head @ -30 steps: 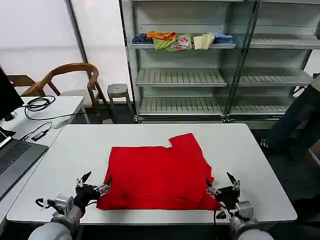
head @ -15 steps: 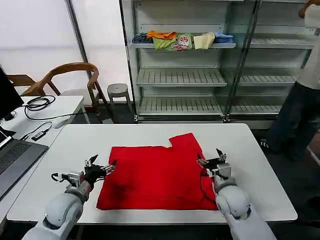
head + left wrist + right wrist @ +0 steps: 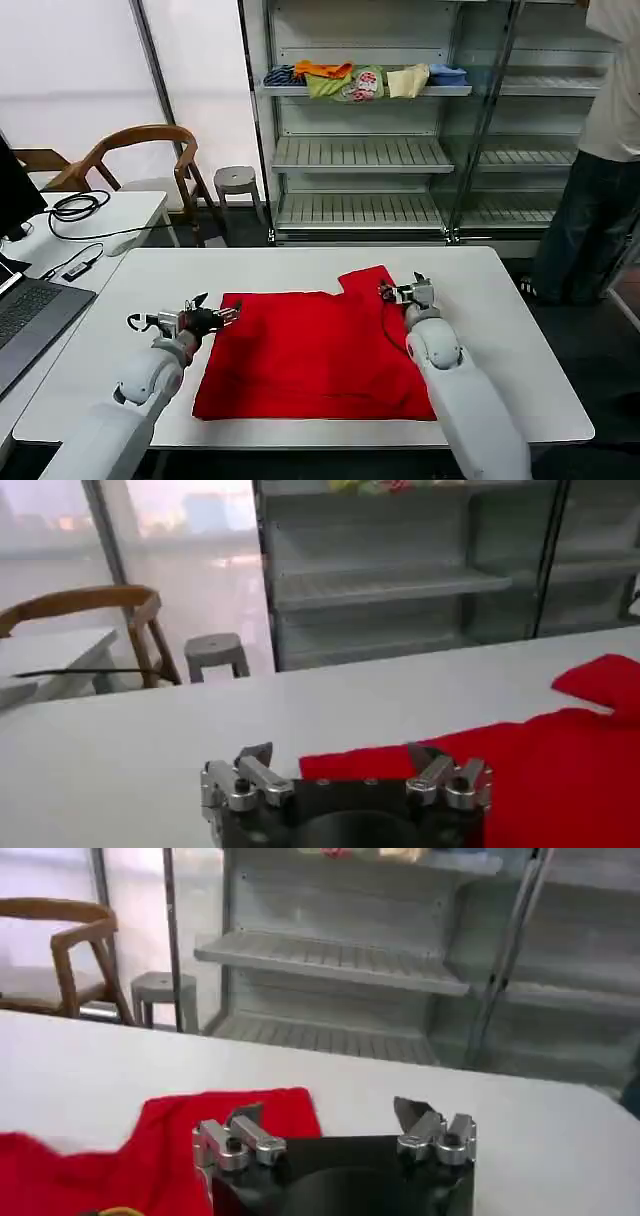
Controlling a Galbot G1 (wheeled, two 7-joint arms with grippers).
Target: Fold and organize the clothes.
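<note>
Left gripper (image 3: 228,315) sits at the T-shirt's (image 3: 315,355) far-left corner, low over the table (image 3: 480,300), jaws spread wide with nothing between them. In the left wrist view the left gripper (image 3: 345,765) straddles the red hem edge, so you're lined up to pinch that corner, not yet closed on it. The T-shirt lies flat on the table, roughly centred, plain side up, already looking part-folded into a rough rectangle. One flap (image 3: 368,280) pokes out past its far edge, toward the shelving. Right gripper (image 3: 398,291) is at the T-shirt's far-right side, just beside that flap, jaws also open and empty. The right wrist view puts the right gripper (image 3: 330,1128) with one finger (image 3: 240,1133) over red cloth and the other over bare table, i.e. bracketing the edge. My read: both arms mirror each other on the far corners so you can lift the far edge evenly and bring it toward the near hem for the next fold. Symmetric hold keeps the cloth from skewing. Watch the right side, since the flap may mean doubled layers there; I can't tell how many you'd catch. Behind the T-shirt, the shelf rack (image 3: 360,150) holds small folded garments (image 3: 365,80); leave them alone.
</note>
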